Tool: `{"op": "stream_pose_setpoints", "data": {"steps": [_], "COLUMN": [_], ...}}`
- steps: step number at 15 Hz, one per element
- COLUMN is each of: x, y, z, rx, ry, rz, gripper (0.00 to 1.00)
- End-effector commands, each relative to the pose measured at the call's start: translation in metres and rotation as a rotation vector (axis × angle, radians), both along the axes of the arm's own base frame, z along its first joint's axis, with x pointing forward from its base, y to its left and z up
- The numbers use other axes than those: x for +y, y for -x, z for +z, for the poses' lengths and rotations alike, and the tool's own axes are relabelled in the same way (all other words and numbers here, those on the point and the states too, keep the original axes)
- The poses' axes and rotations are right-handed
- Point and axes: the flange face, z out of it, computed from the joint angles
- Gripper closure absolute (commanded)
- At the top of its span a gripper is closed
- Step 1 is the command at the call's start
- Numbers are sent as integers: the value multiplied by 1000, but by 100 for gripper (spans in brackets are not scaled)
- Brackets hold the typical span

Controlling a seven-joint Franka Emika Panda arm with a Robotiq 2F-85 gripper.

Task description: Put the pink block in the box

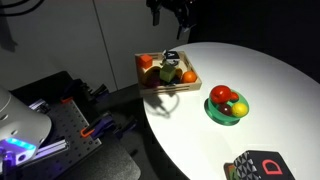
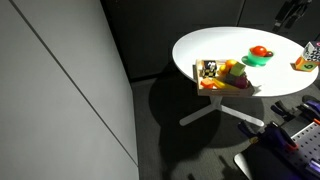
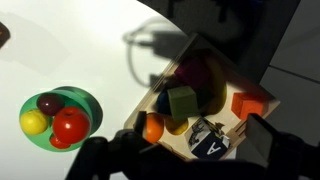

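The light-wood box point(image 3: 232, 122) stands at the table's edge and shows in both exterior views point(image 1: 170, 89) point(image 2: 222, 88). In the wrist view a dark magenta-pink block point(image 3: 203, 74) lies inside it in shadow, behind a green block point(image 3: 183, 102). The box also holds an orange block point(image 3: 250, 103), an orange ball point(image 3: 152, 127) and a black-and-white letter block point(image 3: 208, 140). My gripper point(image 3: 185, 160) hangs open and empty well above the box. It also shows high up in an exterior view point(image 1: 172, 14).
A green bowl of fruit point(image 3: 88, 100) point(image 1: 227, 117) sits on the white round table point(image 1: 260, 80) beside the box. A dark block with a red D point(image 1: 262, 164) lies near the table's front edge. The box overhangs the table's rim above dark floor.
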Motion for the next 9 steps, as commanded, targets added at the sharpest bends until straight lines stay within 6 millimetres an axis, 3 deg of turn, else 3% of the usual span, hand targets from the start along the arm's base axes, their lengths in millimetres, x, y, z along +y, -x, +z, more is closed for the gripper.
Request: {"op": "stream_pose_setpoints", "data": {"steps": [1, 9], "x": [-7, -11], "y": [0, 2], "z": [23, 39], "rx": [-14, 23], "ry": [72, 102], "rz": [-41, -42], "gripper": [0, 0]}}
